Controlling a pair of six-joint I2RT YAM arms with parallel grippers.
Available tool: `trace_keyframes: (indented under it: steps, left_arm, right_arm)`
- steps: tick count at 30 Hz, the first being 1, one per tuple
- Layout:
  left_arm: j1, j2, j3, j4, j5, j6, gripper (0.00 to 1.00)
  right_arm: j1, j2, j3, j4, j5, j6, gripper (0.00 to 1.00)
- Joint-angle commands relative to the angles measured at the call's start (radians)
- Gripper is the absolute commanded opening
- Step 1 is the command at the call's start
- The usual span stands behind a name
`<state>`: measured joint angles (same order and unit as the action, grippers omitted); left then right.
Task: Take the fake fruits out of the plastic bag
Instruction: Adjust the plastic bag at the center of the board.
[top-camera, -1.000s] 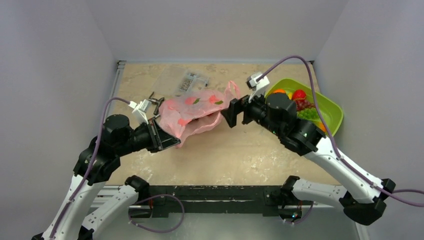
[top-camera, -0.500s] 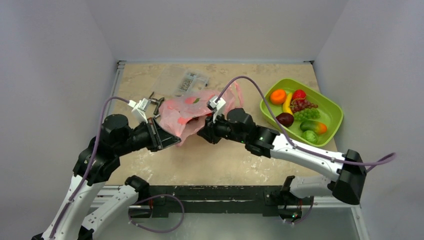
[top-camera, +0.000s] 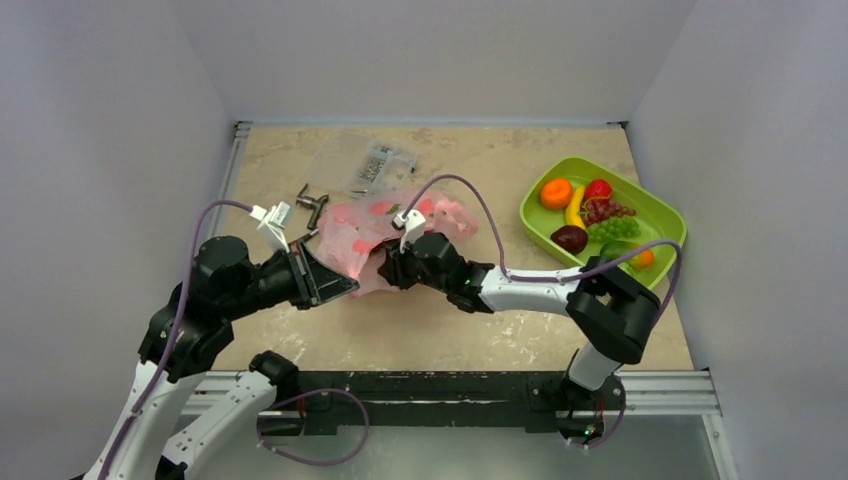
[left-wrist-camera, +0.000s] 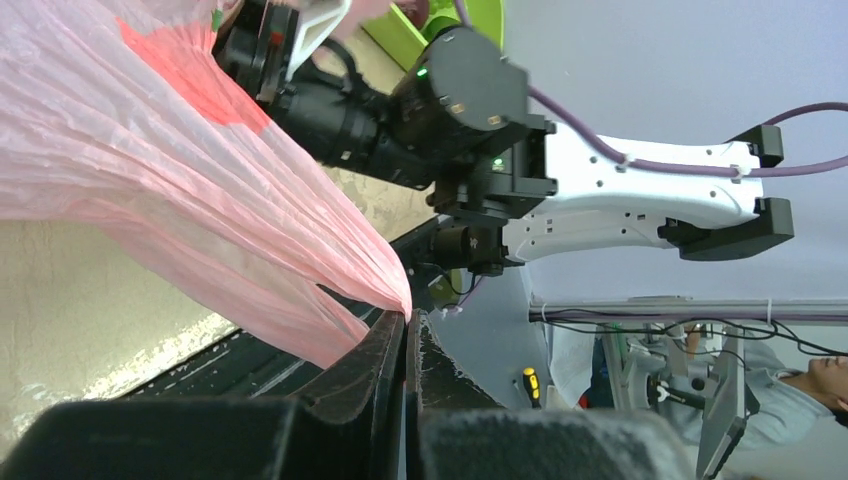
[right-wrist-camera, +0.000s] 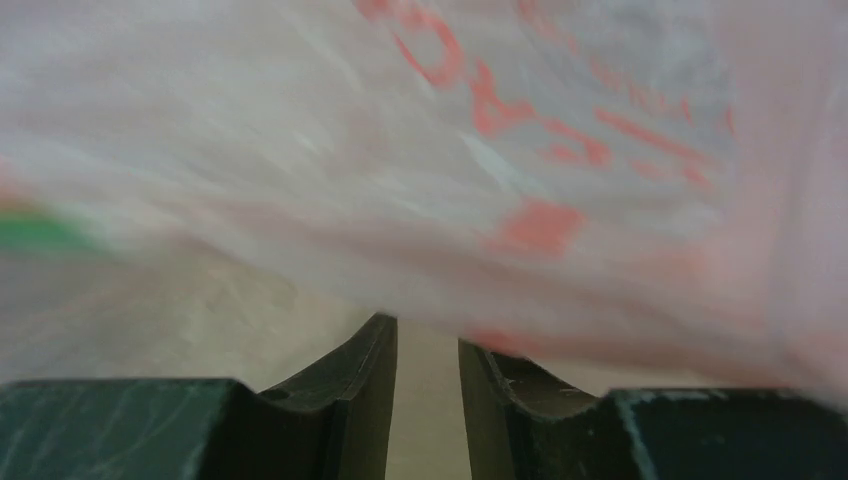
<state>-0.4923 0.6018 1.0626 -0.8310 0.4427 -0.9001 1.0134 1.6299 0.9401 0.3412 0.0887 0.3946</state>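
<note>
The pink plastic bag (top-camera: 395, 222) lies crumpled at the table's middle. My left gripper (top-camera: 338, 287) is shut on its near-left edge; in the left wrist view the film (left-wrist-camera: 150, 150) is bunched into the closed tips (left-wrist-camera: 408, 316). My right gripper (top-camera: 386, 265) is pushed against the bag's near side. Its jaws (right-wrist-camera: 428, 330) stand a narrow gap apart with only tabletop between them, and the bag film (right-wrist-camera: 500, 150) hangs just past the tips. The fake fruits lie in the green tray (top-camera: 668, 215): orange (top-camera: 556, 192), strawberry (top-camera: 598, 188), banana (top-camera: 575, 212), grapes (top-camera: 615, 228), plum (top-camera: 569, 238).
A clear box of screws (top-camera: 376, 165) lies behind the bag, and a dark metal part (top-camera: 313, 203) lies at its left. My right arm's elbow (top-camera: 615, 305) stands at the tray's near corner and hides part of it. Grey walls close in three sides.
My right arm swung left from the tray to the bag and stretched low across the table; its jaws narrowed from wide open. The left gripper kept its hold on the bag.
</note>
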Motion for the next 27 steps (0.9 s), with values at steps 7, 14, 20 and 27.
trace_keyframes:
  steps: [7,14,20,27]
  left_arm:
    - [0.001,-0.069,-0.053,-0.214,-0.080,0.127,0.00]
    - [0.001,-0.070,0.013,-0.289,-0.037,0.260,0.33]
    - [0.001,0.074,0.400,-0.435,-0.188,0.462,0.74]
    - [0.002,0.349,0.616,-0.357,-0.260,0.570,0.81]
  right_arm:
    - [0.001,-0.036,-0.298,0.197,0.059,0.125,0.42]
    - [0.001,-0.125,-0.340,0.171,0.132,0.148,0.65]
    - [0.001,-0.236,-0.411,0.183,0.139,0.156,0.80]
    - [0.001,-0.340,-0.466,0.166,0.159,0.179,0.81]
